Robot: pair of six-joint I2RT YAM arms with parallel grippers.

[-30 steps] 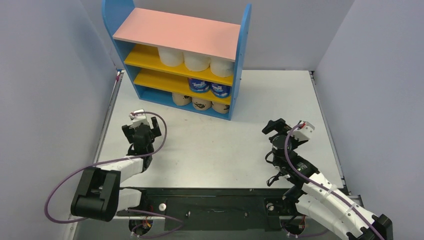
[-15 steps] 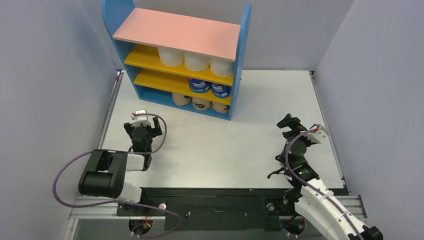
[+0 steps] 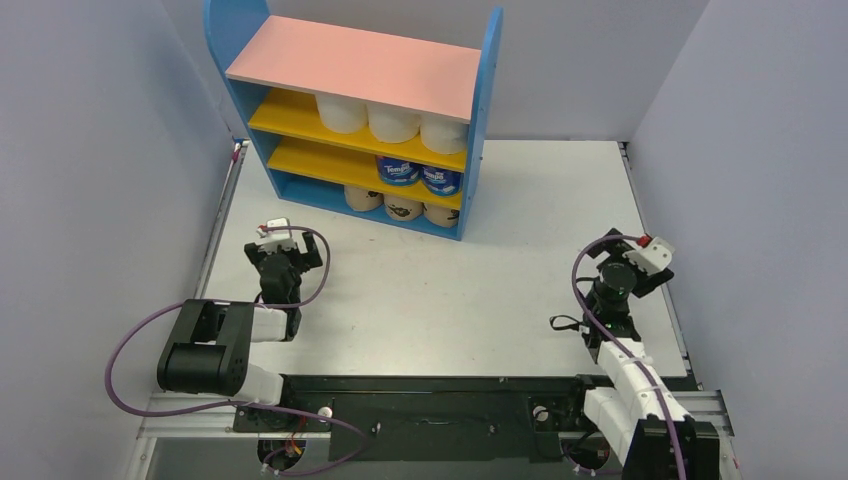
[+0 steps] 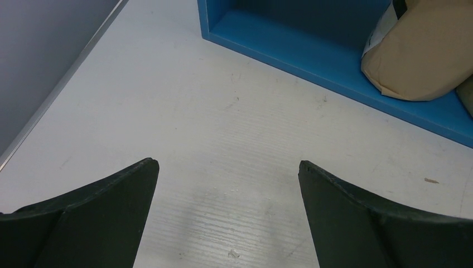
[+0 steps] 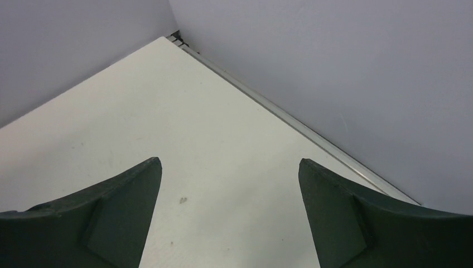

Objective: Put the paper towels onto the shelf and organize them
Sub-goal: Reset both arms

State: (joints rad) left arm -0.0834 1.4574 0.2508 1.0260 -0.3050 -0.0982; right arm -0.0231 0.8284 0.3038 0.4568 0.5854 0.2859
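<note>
Your small cylindrical paper towel rolls point(image 3: 395, 122) all sit inside the blue-sided three-tier shelf point(image 3: 350, 60), upper centre of the frame. It lies up-right of the left pincer point(image 4: 228, 167), the nearer one. That and the right pincer point(image 5: 230, 164) both gape empty above the white bench point(image 3: 450, 290).

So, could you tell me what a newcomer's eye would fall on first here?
The colourful shelf at the table's far left, stocked with white rolls on the upper yellow tier, blue-wrapped rolls below and tan printed rolls on the blue base. Then the left hand and right hand, both open and empty over the table.
</note>
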